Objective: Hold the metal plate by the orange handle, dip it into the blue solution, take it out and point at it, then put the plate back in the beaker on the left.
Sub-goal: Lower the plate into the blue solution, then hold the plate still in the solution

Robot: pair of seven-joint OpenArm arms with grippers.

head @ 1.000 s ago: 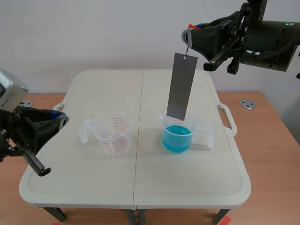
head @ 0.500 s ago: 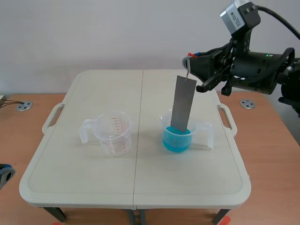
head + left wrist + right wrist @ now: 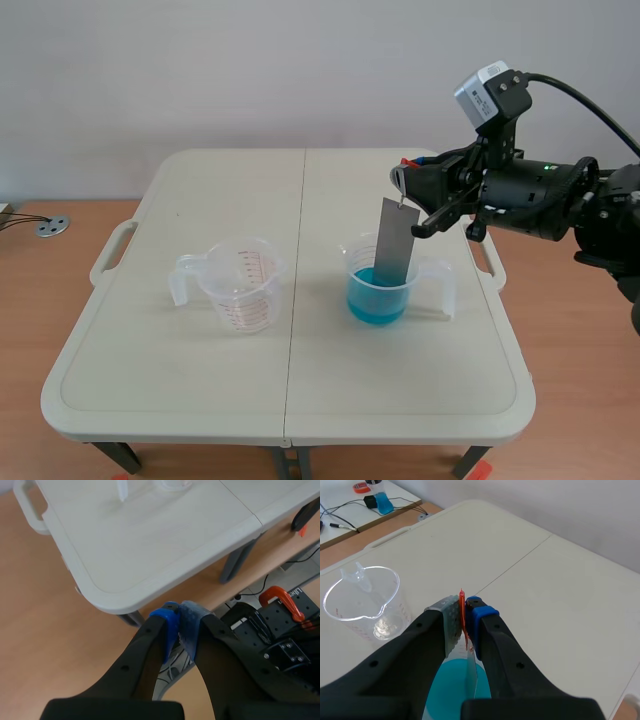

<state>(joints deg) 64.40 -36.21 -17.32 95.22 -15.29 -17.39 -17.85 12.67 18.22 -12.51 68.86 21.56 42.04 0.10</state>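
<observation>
Grey metal plate [image 3: 396,240] is hanging straight below the right pincer [image 3: 404,180], which is clamping the orange handle [image 3: 462,611] between its pads. Since a second ago this pincer has been sinking, so the plate's lower end is now entering the blue solution [image 3: 378,298] beneath it: the dip is under way. Empty beaker [image 3: 240,283] is waiting well aside. Left pincer [image 3: 177,619], pads pressed together on nothing, is idling beyond the desk [image 3: 200,390] edge.

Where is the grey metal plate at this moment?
In the scene view, right of the middle, the flat grey metal plate hangs from the right pincer, its lower end inside the clear plastic beaker of blue solution.
</observation>
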